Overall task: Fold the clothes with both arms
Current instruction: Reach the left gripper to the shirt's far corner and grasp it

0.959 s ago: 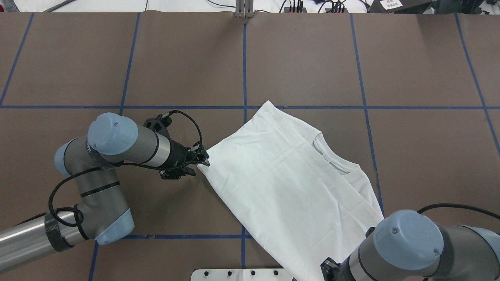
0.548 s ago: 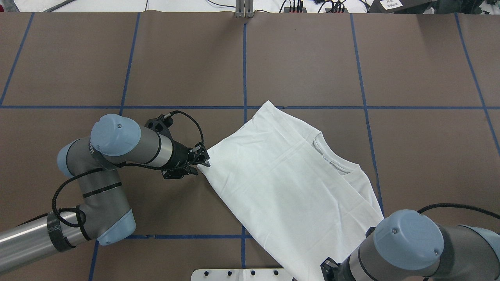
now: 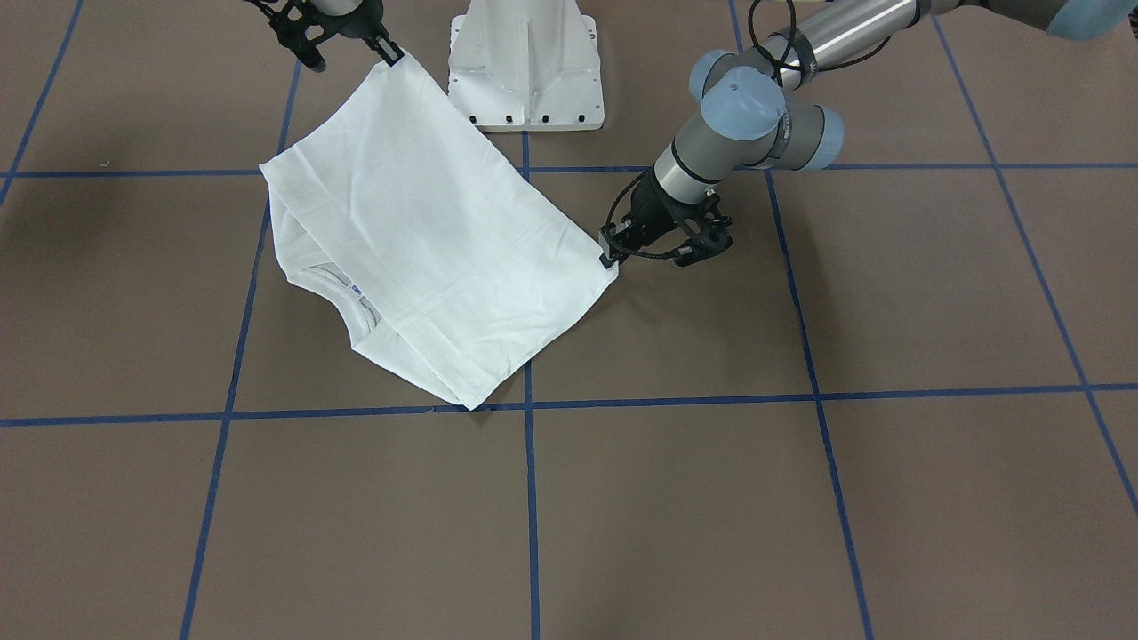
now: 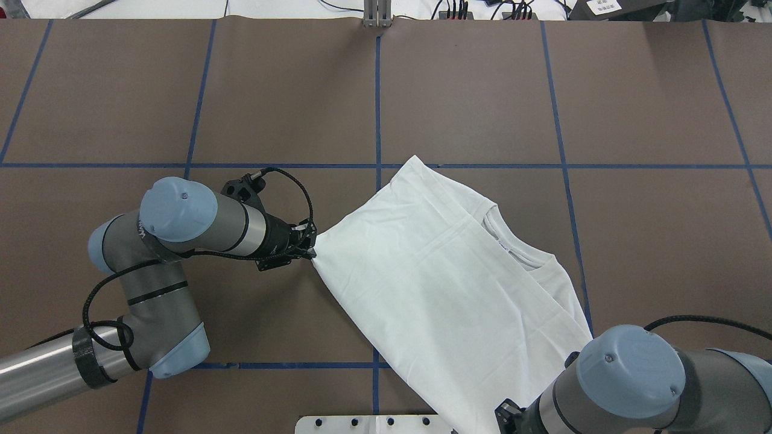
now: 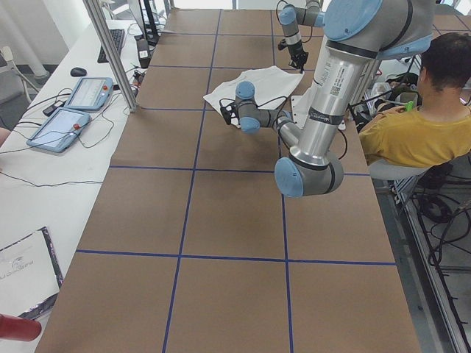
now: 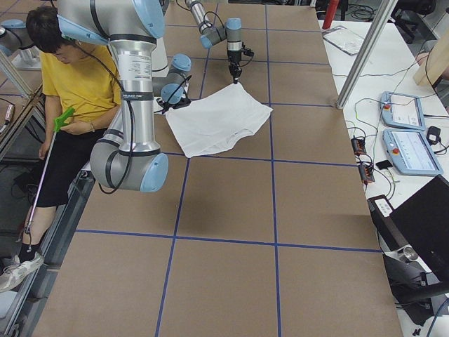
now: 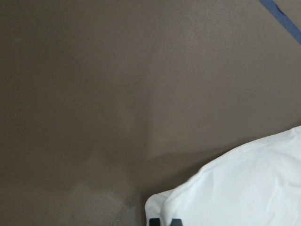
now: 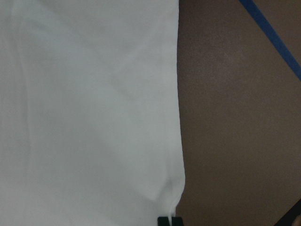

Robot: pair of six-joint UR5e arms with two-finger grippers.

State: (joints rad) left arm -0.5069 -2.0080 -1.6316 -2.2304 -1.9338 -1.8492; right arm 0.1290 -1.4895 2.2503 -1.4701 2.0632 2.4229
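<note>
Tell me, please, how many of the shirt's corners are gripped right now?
2. The left gripper pinches one T-shirt corner; the right gripper pinches the corner beside the white pedestal.

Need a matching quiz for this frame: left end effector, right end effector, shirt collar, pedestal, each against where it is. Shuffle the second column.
1. left end effector
2. right end effector
3. collar
4. pedestal

A. white, at the robot's edge between the two arms
B. pinching the T-shirt corner beside the pedestal
C. pinching the T-shirt corner on the robot's left
D. on the T-shirt's edge toward the robot's right

Pairs: 1-C, 2-B, 3-D, 4-A
</note>
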